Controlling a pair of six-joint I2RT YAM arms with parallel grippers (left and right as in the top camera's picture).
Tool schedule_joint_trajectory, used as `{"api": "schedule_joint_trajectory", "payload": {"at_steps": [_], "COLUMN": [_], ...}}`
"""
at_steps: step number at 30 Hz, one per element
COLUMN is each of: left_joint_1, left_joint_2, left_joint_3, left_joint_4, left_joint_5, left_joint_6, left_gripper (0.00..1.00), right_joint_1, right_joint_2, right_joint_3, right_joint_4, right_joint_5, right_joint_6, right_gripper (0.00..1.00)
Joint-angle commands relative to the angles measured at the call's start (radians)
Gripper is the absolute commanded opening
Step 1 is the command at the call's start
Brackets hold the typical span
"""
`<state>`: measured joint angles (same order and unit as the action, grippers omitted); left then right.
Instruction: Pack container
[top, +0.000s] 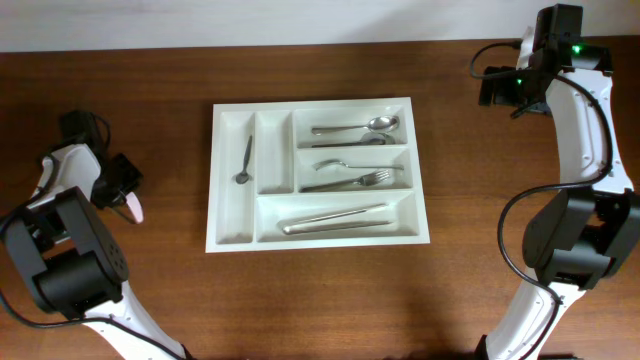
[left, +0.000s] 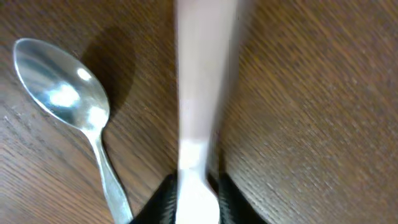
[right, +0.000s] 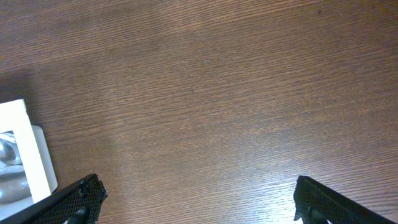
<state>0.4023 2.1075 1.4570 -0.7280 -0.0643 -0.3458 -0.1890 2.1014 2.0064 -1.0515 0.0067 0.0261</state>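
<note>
The container (top: 232, 238), a white five-compartment tray, sits mid-table and holds a small spoon (top: 244, 160), larger spoons (top: 355, 128), forks (top: 350, 175) and knives (top: 335, 220). Far left of it, my left gripper (top: 127, 190) is shut on a pale pink-white utensil (top: 133, 209). In the left wrist view that utensil (left: 202, 93) runs up from between the black fingers (left: 163, 198), with the left gripper (left: 198, 190) closed on its end. A metal spoon (left: 68, 99) lies on the wood just beside it. My right gripper (right: 196, 199) is open over bare wood.
The right arm (top: 580, 120) reaches along the table's far right edge, its gripper (top: 495, 90) beyond the container's top right corner (right: 18, 143). The left arm's base (top: 70, 260) stands at the near left. Dark wooden tabletop surrounds the tray.
</note>
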Motion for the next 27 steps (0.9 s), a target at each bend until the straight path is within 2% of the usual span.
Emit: {"api": "schedule_joint_trajectory", "payload": {"at_steps": [1, 4, 7, 15, 21, 27], "left_joint_1": [0.002, 0.002, 0.002, 0.002, 0.001, -0.003], "left_joint_2": [0.024, 0.024, 0.024, 0.024, 0.024, 0.024], "left_joint_3": [-0.037, -0.037, -0.037, -0.004, 0.119, 0.249], "left_joint_4": [-0.005, -0.006, -0.006, 0.008, -0.056, -0.148], "left_joint_5": [0.024, 0.026, 0.040, 0.095, 0.094, 0.094], "left_joint_6": [-0.006, -0.006, -0.006, 0.003, 0.027, 0.101], "left_gripper": [0.13, 0.13, 0.02, 0.02, 0.02, 0.02], "right_joint_1": [-0.002, -0.002, -0.002, -0.002, -0.002, -0.002], "right_joint_2": [-0.017, -0.017, -0.017, -0.017, -0.017, -0.017], "right_joint_3": [-0.002, -0.002, -0.002, -0.002, -0.002, -0.002], "right_joint_4": [0.000, 0.000, 0.000, 0.000, 0.000, 0.000], "right_joint_5": [0.002, 0.002, 0.001, 0.002, 0.002, 0.002], "right_joint_6": [0.009, 0.009, 0.009, 0.009, 0.009, 0.009], "right_gripper": [0.99, 0.99, 0.99, 0.99, 0.99, 0.99]}}
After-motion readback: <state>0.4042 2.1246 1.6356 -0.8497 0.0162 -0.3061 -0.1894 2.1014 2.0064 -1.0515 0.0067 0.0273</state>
